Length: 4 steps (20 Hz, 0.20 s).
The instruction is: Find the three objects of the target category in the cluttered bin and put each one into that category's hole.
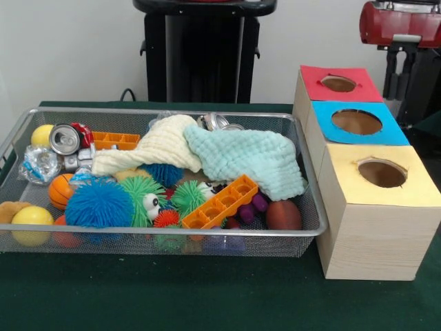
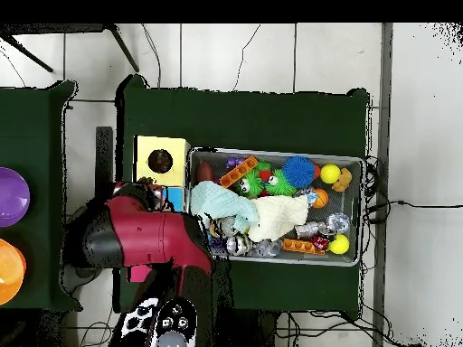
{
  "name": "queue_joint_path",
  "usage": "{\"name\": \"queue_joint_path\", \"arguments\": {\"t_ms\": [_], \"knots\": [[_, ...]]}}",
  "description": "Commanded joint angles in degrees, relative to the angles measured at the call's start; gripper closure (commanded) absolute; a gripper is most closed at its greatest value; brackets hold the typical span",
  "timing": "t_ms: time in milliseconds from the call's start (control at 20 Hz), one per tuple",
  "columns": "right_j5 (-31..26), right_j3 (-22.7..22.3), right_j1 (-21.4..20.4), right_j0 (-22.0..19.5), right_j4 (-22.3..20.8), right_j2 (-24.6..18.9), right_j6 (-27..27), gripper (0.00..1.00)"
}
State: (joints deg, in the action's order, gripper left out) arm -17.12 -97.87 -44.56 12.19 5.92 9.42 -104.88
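A wire mesh bin (image 1: 303, 231) holds mixed clutter. A cream cloth (image 1: 158, 146) and a mint cloth (image 1: 251, 158) lie over the middle. Around them are a blue spiky ball (image 1: 100, 203), a green spiky ball with eyes (image 1: 141, 196), an orange block tray (image 1: 220, 201), a brown football (image 1: 283, 215), purple grapes (image 1: 253, 205), a drink can (image 1: 65, 138) and yellow balls (image 1: 31, 222). Right of the bin stand three wooden boxes with holes, topped red (image 1: 339, 84), blue (image 1: 356, 123) and yellow (image 1: 381, 174). My red arm (image 1: 400, 22) sits behind the boxes, and the gripper (image 1: 402, 69) shows only as a dark shape beneath it.
In the overhead view the arm (image 2: 145, 239) partly covers the red and blue boxes, so only the yellow box (image 2: 161, 161) shows whole beside the bin (image 2: 276, 260). A purple bowl (image 2: 9, 196) and an orange bowl (image 2: 7, 271) rest on a separate table at the left.
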Motion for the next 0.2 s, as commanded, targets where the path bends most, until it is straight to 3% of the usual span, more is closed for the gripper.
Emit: {"name": "queue_joint_path", "arguments": {"t_ms": [50,200], "knots": [[-4.5,-8.5,-1.2,-3.4,-2.0,-2.3,-5.2,1.00],[-6.1,-8.6,-1.1,-4.2,-2.4,-3.3,-3.7,1.00]]}}
